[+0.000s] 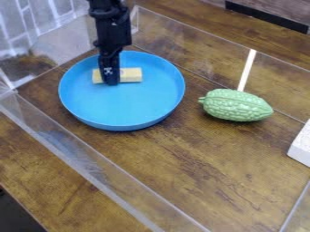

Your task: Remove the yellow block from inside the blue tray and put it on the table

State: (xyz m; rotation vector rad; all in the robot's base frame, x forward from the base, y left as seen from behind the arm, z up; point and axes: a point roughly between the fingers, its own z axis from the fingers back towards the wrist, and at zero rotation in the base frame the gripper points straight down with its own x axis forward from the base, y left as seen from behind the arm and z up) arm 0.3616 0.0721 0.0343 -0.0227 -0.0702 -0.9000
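Observation:
The blue tray (pixel 127 107) lies on the dark wood table (pixel 182 172) at the upper left. Inside it, near the far rim, is the yellow block (pixel 130 75). My black gripper (pixel 109 78) points straight down over the block's middle. It is shut on the block, whose ends stick out on both sides of the fingers. The block's top centre is hidden by the gripper. I cannot tell whether the block still touches the tray floor.
A bumpy green gourd (pixel 237 105) rests on the table right of the tray, with a thin white stick (pixel 247 71) standing behind it. A white object (pixel 302 143) shows at the right edge. Clear plastic walls (pixel 72 149) border the table at front and left.

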